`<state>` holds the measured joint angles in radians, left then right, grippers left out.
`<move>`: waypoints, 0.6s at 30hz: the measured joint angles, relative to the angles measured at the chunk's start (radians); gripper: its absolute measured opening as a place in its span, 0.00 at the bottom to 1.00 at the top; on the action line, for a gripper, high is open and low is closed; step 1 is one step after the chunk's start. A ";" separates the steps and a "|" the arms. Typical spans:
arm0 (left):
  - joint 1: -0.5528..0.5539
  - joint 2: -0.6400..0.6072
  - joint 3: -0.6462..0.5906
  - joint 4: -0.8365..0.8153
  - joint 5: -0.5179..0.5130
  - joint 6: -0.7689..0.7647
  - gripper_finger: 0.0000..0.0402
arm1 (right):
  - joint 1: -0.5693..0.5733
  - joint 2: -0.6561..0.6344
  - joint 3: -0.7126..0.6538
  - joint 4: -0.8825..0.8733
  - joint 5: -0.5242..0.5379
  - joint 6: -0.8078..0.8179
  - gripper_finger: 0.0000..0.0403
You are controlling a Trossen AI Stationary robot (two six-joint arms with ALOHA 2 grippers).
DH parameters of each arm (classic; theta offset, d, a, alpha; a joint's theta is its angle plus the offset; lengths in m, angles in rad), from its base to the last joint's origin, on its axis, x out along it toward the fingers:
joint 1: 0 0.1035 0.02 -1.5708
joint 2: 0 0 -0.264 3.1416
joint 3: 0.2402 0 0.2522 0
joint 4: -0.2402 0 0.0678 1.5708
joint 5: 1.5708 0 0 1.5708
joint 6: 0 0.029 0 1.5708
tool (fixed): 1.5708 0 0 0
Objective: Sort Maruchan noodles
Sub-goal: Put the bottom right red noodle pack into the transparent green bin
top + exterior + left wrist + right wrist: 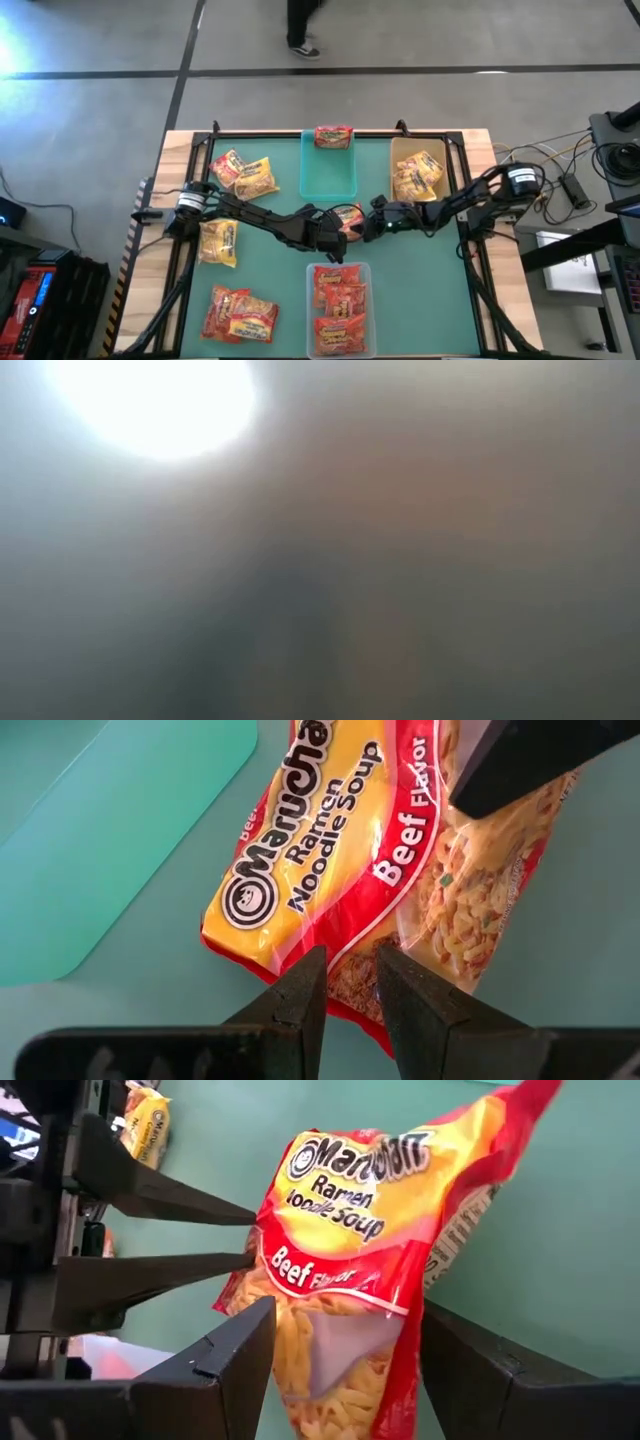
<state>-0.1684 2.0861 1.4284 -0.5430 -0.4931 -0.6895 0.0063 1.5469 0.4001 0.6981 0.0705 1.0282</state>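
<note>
A red-and-yellow Beef Maruchan packet (349, 214) is up off the green mat at the table's middle, between my two grippers. My left gripper (352, 988) reaches in from the left and is shut on it. My right gripper (345, 1365) comes from the right and is partly open. Its fingers stand either side of the packet's clear noodle-window side (330, 1350). Other packets lie loose on the left of the mat (243, 175), (219, 242), (240, 312). The low view shows only blur. My left gripper pinches the packet's short end, at its sealed edge (350, 975), between its two fingertips (305, 990). It comes in angled steeply down from the table's left. The packet stretches away from the fingers, lifted off the mat. My right gripper's fingers (240, 1345) flank the packet; whether they touch it, I cannot tell.
A teal bin (312, 175) at the far middle holds one packet (333, 136). A tan bin (396, 165) at the far right holds yellow packets. A clear bin (312, 300) at the near middle holds red ones. A person's shoe (303, 46) shows beyond the far edge.
</note>
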 joint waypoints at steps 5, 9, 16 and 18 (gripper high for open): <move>-0.002 0.001 0.000 0.005 -0.042 0.000 0.19 | 0.000 0.017 0.008 0.001 0.005 -0.004 0.52; -0.001 0.001 -0.002 0.002 -0.066 0.001 0.19 | 0.000 0.014 0.007 -0.001 0.003 -0.017 0.47; -0.001 0.001 -0.002 0.003 -0.075 0.002 0.19 | 0.000 0.013 0.007 0.000 0.004 -0.030 0.32; -0.001 0.001 -0.002 0.004 -0.090 0.001 0.19 | 0.000 0.013 0.007 0.000 0.004 -0.034 0.29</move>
<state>-0.1696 2.0872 1.4269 -0.5392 -0.5829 -0.6886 0.0063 1.5604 0.4068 0.6982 0.0750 0.9938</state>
